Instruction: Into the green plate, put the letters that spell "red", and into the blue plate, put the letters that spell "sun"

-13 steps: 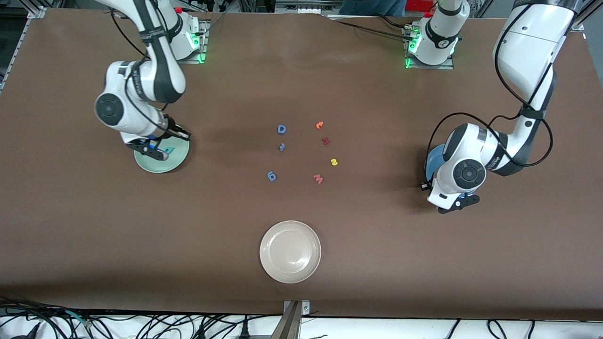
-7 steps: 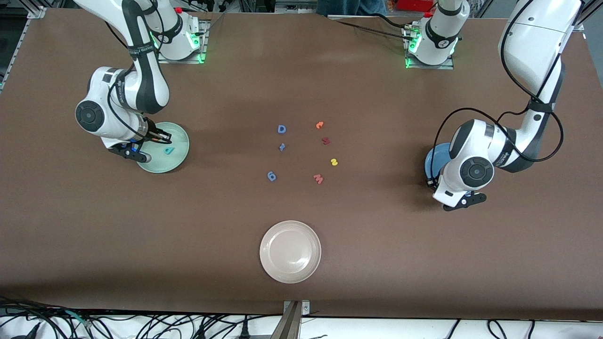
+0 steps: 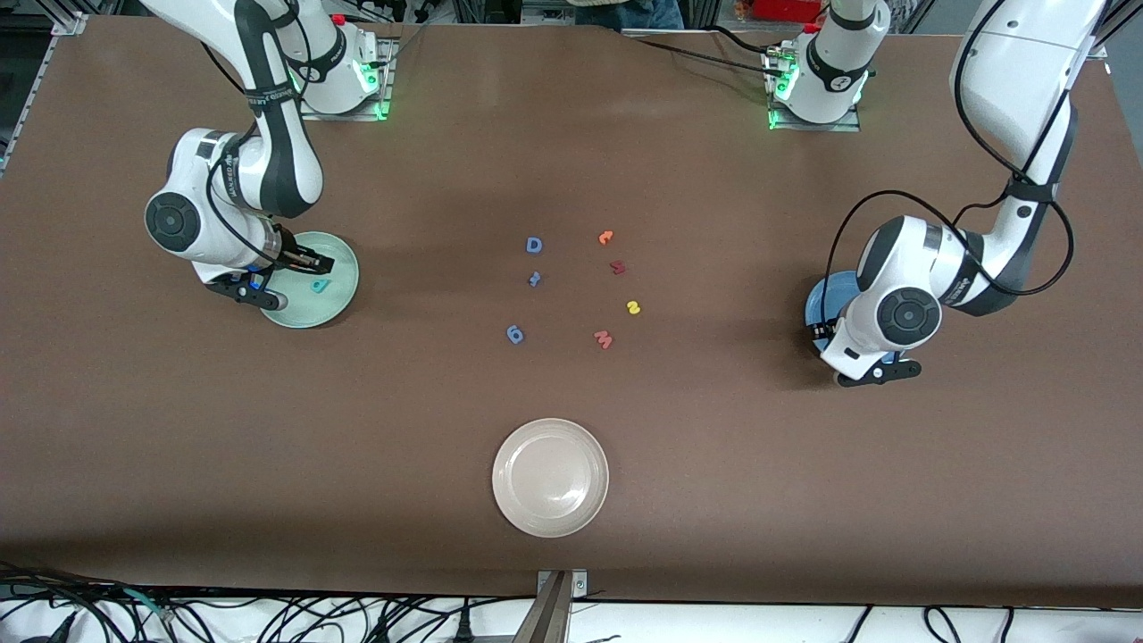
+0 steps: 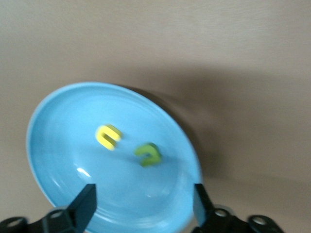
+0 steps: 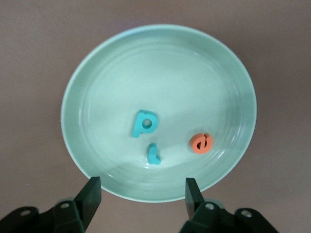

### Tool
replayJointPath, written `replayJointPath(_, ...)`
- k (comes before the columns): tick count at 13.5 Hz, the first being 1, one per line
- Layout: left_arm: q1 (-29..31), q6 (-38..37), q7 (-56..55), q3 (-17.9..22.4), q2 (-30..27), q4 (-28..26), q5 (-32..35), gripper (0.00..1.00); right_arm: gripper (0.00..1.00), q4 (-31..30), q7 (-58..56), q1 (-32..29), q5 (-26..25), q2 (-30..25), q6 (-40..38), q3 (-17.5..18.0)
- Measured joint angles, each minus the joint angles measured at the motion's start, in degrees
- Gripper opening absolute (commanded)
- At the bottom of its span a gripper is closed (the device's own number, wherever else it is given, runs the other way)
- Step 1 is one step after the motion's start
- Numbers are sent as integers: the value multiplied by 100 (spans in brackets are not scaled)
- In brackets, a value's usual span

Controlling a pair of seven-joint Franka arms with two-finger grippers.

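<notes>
The right gripper [image 5: 141, 194], jaws spread and empty, hangs over the green plate [image 3: 344, 268], which holds the d [image 5: 144, 123], r [image 5: 153, 154] and e [image 5: 201, 143]. The yellow s [image 3: 633, 307] lies mid-table among decoys; the wrong letter might get picked. The left gripper [image 4: 146, 204], jaws spread, hangs over the blue plate [image 4: 53, 126], holding u [image 4: 108, 136] and n [image 4: 148, 154].
</notes>
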Motion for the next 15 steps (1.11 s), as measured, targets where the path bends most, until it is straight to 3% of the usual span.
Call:
replayJointPath(3, -312, 145, -58, -224, -396, -38, -1450, 100, 87, 712, -20, 4, -1, -12, -918, -286)
replayJointPath(4, -516, 270, -230, -267, -482, -70, -1676, 100, 96, 1016, -50, 5, -2, -20, -1290, -429)
replayJointPath(5, -718, 485, -473, -293, -524, -106, -1771, 100, 99, 1332, -109, 4, -3, -30, -1648, -576)
replayJointPath(10, -1511, 2132, -2059, -386, -442, -508, -1813, 100, 99, 2855, -166, -1, -261, -139, -2989, -991)
replayJointPath(13, -1937, 2456, -3104, -395, -306, -581, -1633, 100, 100, 3506, -167, -1, -320, -144, -3296, -1073)
replayJointPath(15, -2156, 2548, -4059, -396, -130, -583, -980, 100, 100, 3784, -168, -1, -321, -144, -3404, -1102)
